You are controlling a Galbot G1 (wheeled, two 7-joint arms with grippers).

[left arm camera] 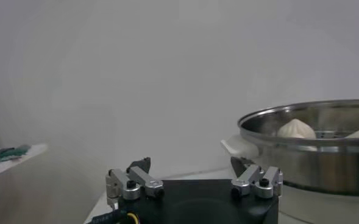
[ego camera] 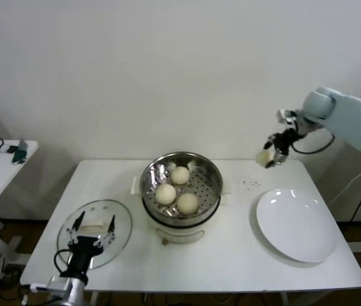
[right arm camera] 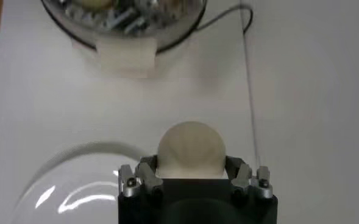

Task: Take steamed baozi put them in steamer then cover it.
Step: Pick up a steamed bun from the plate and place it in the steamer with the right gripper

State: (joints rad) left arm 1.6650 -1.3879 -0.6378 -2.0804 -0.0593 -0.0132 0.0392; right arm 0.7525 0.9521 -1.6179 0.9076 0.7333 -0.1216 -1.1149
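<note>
Carrying the fourth baozi [right arm camera: 190, 150] high above the table's [ego camera: 231, 255] far right corner, the right gripper [ego camera: 271, 155] had its jaws clamped on both sides of the bun, so the loading step looked nearly done. Three buns already sat in the steamer [ego camera: 182, 185]; next it needed a swing over the basket and a gentle drop. The left gripper [ego camera: 91, 231] hovered wide open over the glass lid [ego camera: 95, 233], holding nothing, and no writing was readable anywhere.

No words, numbers or signs can be read. Nothing is written on the steamer [ego camera: 182, 185], the plate [ego camera: 297, 224], the glass lid [ego camera: 95, 233] or the counter [ego camera: 231, 261].
</note>
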